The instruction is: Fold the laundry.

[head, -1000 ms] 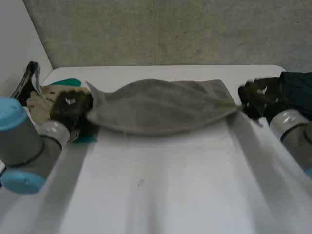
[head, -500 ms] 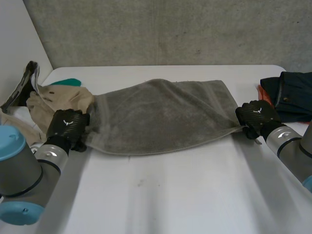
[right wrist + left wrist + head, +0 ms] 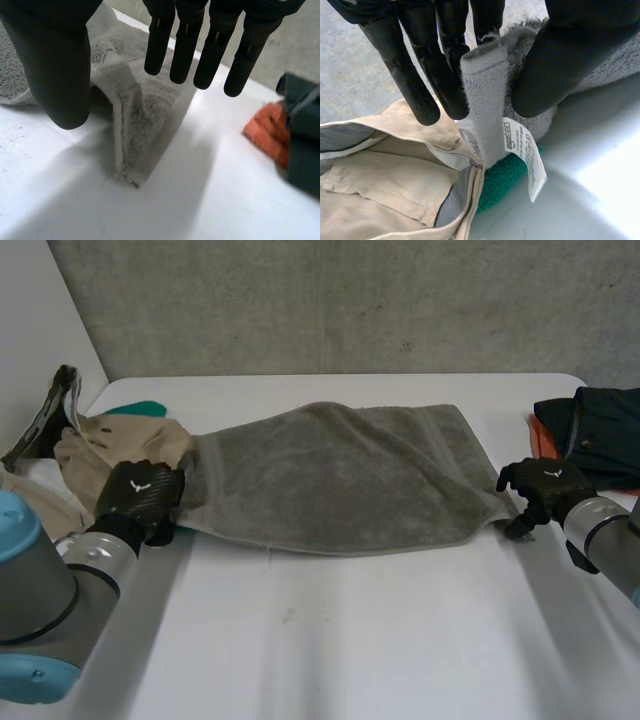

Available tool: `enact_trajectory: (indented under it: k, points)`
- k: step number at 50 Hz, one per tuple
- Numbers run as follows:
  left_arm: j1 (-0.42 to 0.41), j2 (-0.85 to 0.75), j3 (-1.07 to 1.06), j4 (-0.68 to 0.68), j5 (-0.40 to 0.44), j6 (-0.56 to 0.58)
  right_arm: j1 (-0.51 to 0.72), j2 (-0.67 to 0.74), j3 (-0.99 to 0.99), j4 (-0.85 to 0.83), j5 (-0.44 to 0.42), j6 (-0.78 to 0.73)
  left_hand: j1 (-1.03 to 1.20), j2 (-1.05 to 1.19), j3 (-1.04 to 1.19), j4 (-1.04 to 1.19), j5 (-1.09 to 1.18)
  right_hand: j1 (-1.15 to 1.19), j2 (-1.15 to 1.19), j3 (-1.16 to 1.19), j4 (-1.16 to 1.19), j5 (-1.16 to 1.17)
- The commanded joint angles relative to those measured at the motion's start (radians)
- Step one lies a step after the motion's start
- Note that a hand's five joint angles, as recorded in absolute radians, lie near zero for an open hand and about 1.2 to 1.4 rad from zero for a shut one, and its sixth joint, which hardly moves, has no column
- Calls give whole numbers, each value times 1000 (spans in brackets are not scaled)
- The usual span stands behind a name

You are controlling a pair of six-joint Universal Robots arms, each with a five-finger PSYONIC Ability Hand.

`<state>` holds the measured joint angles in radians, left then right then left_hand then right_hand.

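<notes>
Fingers (image 3: 451,70) of left hand (image 3: 140,498) pinch towel (image 3: 340,475) corner (right hand (image 3: 545,485) spread over another).

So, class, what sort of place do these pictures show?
Probably a robot lab's laundry-folding bench: a white table against a concrete wall, a towel spread out, and clothes heaped beside it.
</notes>
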<state>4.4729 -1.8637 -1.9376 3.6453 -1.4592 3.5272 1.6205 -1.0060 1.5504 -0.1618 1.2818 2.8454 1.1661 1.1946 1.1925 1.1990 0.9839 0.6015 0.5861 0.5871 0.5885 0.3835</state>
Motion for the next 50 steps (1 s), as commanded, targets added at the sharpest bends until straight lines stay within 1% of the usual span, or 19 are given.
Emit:
enact_trajectory:
  k: [1, 8, 10, 12, 13, 14, 16, 20, 23, 24, 27, 28, 31, 32, 37, 40, 43, 47, 50]
  points:
    - [5, 29, 48, -125, 2, -85, -14, 21, -29, 67, -19, 63, 230, 202, 204, 197, 238, 19, 35, 34, 32, 63]
    - [29, 6, 114, -237, -6, -120, -4, 56, -35, 42, -19, 65, 230, 202, 204, 197, 238, 75, 90, 89, 88, 118]
    - [35, 9, 121, -257, -1, -131, -2, 78, -47, 27, -18, 66, 230, 202, 204, 197, 238, 172, 187, 186, 185, 215]
    - [37, 12, 124, -269, -4, -139, -1, 93, -59, 16, -12, 63, 230, 202, 204, 197, 238, 318, 333, 332, 331, 361]
    - [37, 14, 126, -281, -3, -145, -1, 107, -78, 15, -4, 62, 230, 202, 204, 197, 238, 598, 613, 612, 611, 641]
    - [37, 14, 126, -290, -1, -149, -4, 110, -84, 12, -1, 60, 230, 202, 204, 197, 238, 792, 808, 807, 805, 836]
    - [35, 20, 124, -313, -3, -149, -5, 112, -96, 13, 8, 52, 230, 202, 204, 197, 238, 795, 810, 809, 808, 838]
    - [22, 66, 121, -430, -4, -136, -7, 69, -85, 44, 11, -1, 230, 202, 204, 197, 238, 795, 810, 809, 808, 838]
    - [12, 100, 115, -513, -9, -108, -25, -44, -36, 113, 4, -125, 230, 202, 204, 197, 238, 795, 810, 809, 808, 838]
    - [11, 124, 108, -571, -13, -81, -43, -106, -3, 169, -4, -223, 230, 202, 204, 197, 238, 795, 810, 809, 808, 838]
    - [16, 159, 91, -658, -24, -39, -80, -190, 54, 270, -7, -407, 230, 202, 204, 197, 238, 795, 810, 809, 808, 838]
    - [20, 179, 74, -710, -32, -12, -114, -241, 94, 347, -7, -532, 230, 202, 204, 197, 238, 795, 810, 809, 808, 838]
    - [31, 205, 43, -783, -32, 38, -169, -302, 157, 471, 1, -711, 230, 202, 204, 197, 238, 795, 810, 809, 808, 838]
    - [37, 224, 16, -822, -32, 71, -203, -339, 196, 543, 5, -821, 230, 202, 204, 197, 238, 795, 810, 809, 808, 838]
    - [60, 268, -64, -901, -26, 191, -295, -405, 289, 671, 2, -1058, 230, 202, 204, 197, 238, 795, 810, 809, 808, 838]
    - [83, 281, -87, -904, -24, 249, -324, -419, 304, 662, -10, -1083, 230, 202, 204, 197, 238, 795, 810, 809, 808, 838]
    - [91, 281, -75, -889, -20, 263, -320, -415, 303, 656, -12, -1080, 230, 202, 204, 197, 238, 795, 810, 809, 808, 838]
    - [83, 264, -18, -840, -9, 240, -280, -366, 255, 601, -22, -1046, 230, 202, 204, 197, 238, 795, 810, 809, 808, 838]
    - [66, 181, 78, -736, -15, 158, -194, -277, 164, 469, -32, -904, 230, 202, 204, 197, 238, 795, 810, 809, 808, 838]
